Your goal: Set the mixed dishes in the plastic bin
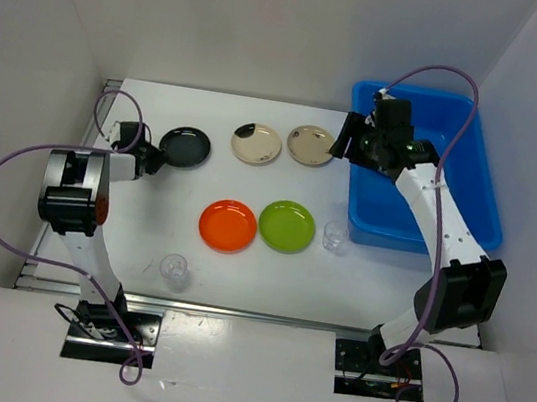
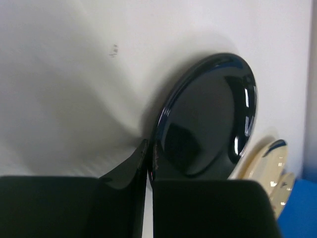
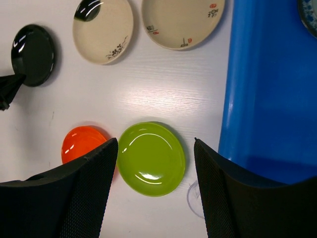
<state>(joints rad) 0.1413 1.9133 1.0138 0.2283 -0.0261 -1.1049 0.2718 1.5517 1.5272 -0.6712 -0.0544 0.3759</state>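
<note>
Nearest the lens, the left arm's base (image 1: 114,323) and the right arm's base (image 1: 377,367) sat bolted at the near edge of the white table (image 1: 142,233). At far left, the left gripper (image 1: 151,157) pinched the rim of a black plate (image 1: 186,146), its fingers (image 2: 132,166) drawn in to a thin slit. A clear cup (image 1: 175,268) stood alone toward the front. An orange plate (image 1: 227,225) and a lime green plate (image 1: 287,226) lay side by side at mid-table, with a beige plate with a dark patch (image 1: 257,144) and a plainer beige plate (image 1: 310,145) behind them. Both beige plates carried dark brush marks, and the plainer one small red stamps, too small to read. A second clear cup (image 1: 335,235) stood between the green plate and the blue plastic bin (image 1: 414,241). The right gripper (image 1: 363,146) hung over the bin's left wall, fingers spread wide and holding nothing. The edge of a blue-patterned dish (image 3: 309,15) showed inside the bin.
</note>
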